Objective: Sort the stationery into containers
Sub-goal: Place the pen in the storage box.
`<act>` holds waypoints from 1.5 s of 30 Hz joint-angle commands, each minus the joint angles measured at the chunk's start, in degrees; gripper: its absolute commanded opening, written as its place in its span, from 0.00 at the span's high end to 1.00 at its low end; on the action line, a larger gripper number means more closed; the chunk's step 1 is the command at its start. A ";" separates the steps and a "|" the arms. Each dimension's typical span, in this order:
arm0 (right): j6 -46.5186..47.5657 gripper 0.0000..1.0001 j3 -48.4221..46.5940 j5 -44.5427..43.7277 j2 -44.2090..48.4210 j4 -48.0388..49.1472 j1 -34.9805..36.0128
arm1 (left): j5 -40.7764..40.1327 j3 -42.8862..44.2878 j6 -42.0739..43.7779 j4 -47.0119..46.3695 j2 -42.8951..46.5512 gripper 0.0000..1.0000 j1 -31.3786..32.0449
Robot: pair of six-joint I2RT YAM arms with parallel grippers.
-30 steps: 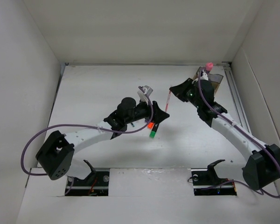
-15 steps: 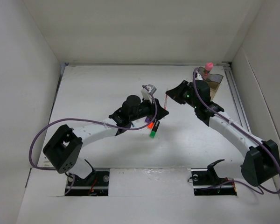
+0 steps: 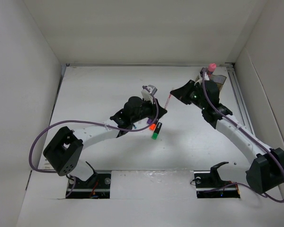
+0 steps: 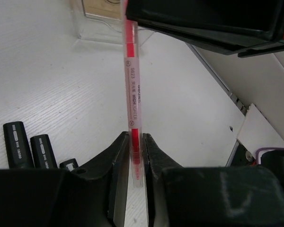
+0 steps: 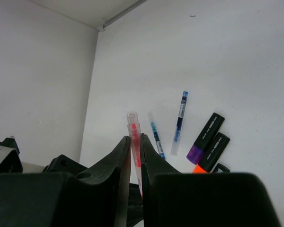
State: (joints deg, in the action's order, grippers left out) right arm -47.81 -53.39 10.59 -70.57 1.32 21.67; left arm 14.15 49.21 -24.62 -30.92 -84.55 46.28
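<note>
Left hand (image 4: 136, 142) and right hand (image 5: 135, 142) both clamped one pink highlighter (image 4: 132, 90) short of the organiser (image 3: 221, 82), apparently mid-handover for sorting.

Top cam hangs high behind the arm bases, looking down over the whole table (image 3: 94, 90). The wrist cams ride right up close on the left gripper (image 4: 136, 146) and right gripper (image 5: 136, 151), pointing roughly at each other along the same red highlighter (image 4: 134, 94). The black markers (image 5: 210, 137) show up in all three views.
</note>
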 commanded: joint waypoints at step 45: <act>-1.23 0.17 14.36 23.26 11.59 2.90 -4.80 | 10.81 -0.51 11.88 11.85 8.26 1.00 -1.46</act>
State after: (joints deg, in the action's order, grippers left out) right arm -49.69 -39.99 33.23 -60.42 2.20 17.21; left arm 23.73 46.89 -14.44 -17.82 -76.44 44.88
